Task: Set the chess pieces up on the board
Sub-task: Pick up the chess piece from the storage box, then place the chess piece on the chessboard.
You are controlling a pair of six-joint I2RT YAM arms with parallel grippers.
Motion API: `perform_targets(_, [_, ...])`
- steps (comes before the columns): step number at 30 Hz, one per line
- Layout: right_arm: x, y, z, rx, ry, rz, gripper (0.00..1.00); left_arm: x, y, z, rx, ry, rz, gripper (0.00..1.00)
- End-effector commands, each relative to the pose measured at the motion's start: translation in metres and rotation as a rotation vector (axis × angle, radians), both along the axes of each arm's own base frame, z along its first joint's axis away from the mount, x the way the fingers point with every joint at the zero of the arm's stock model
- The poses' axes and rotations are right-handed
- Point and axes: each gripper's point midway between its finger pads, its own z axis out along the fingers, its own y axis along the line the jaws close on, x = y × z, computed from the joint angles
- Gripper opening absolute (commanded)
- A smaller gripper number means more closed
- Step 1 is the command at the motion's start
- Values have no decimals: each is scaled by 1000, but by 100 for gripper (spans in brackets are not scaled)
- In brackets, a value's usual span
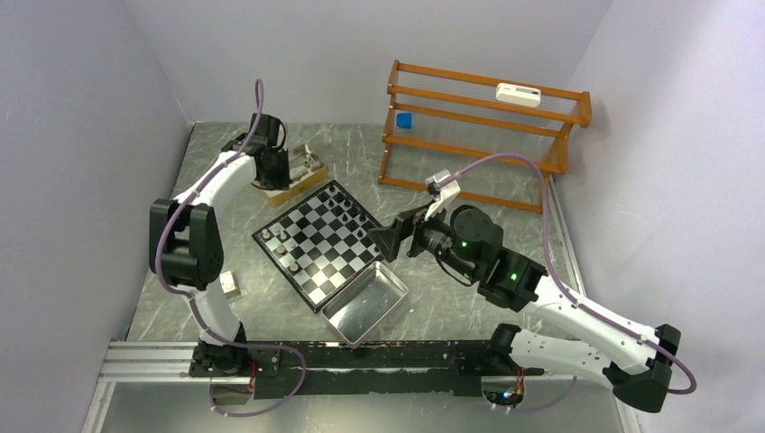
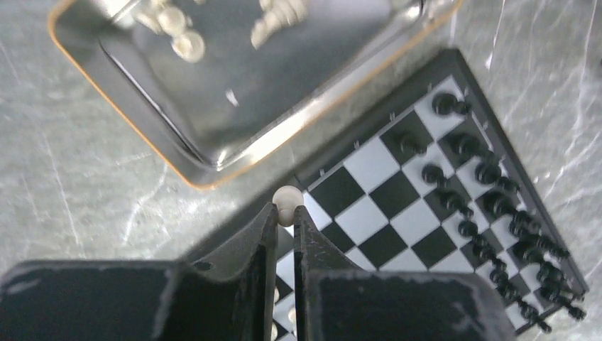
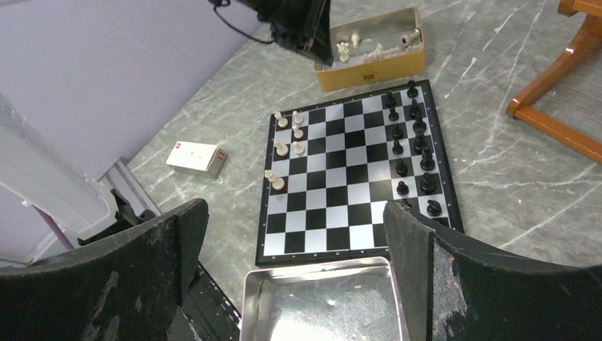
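My left gripper [image 2: 285,212] is shut on a cream pawn [image 2: 287,199], whose round head sticks out past the fingertips. It hangs over the board's [image 2: 369,165] edge next to the gold box [image 2: 142,135], which holds more cream pieces [image 2: 273,21]. In the top view this gripper [image 1: 273,173] sits at the box [image 1: 293,185] behind the board [image 1: 316,251]. Black pieces [image 3: 419,142] fill the board's [image 3: 348,213] right side, and several cream pieces [image 3: 284,147] stand on its left. My right gripper [image 3: 294,249] is open and holds nothing, above the board's near edge.
A shiny metal tray [image 3: 252,305] lies against the board's near corner, under my right gripper [image 1: 385,242]. A small white box [image 3: 197,158] lies left of the board. A wooden rack [image 1: 483,126] stands at the back right. Walls close in on the left, back and right.
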Motion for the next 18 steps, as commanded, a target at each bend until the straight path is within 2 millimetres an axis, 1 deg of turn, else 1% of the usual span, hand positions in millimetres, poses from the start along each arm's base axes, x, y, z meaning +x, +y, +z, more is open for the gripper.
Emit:
perform_targets(1, [-2,-9,4,28,-3,-23,99,-33,-21,10,-58,10,-54,15])
perform_targets(3, [-3,-11,3,31,0,-25,99,-48,-25,10,-56,16,-70,16])
perform_targets(4, [-4,-12,4,36,1,-25,99,-56,-28,13,-55,9,-80,16])
perform_targets(7, [-7,-15,2,41,7,-22,99,-78,-34,10,-45,23,-96,16])
perform_targets(14, [-11,-18,-4,35,9,-11,99,-117,-48,11,-63,25,-136,17])
perform_targets(18, [-12,-20,-7,24,9,-14,99,-132,-51,7,-59,10,-124,17])
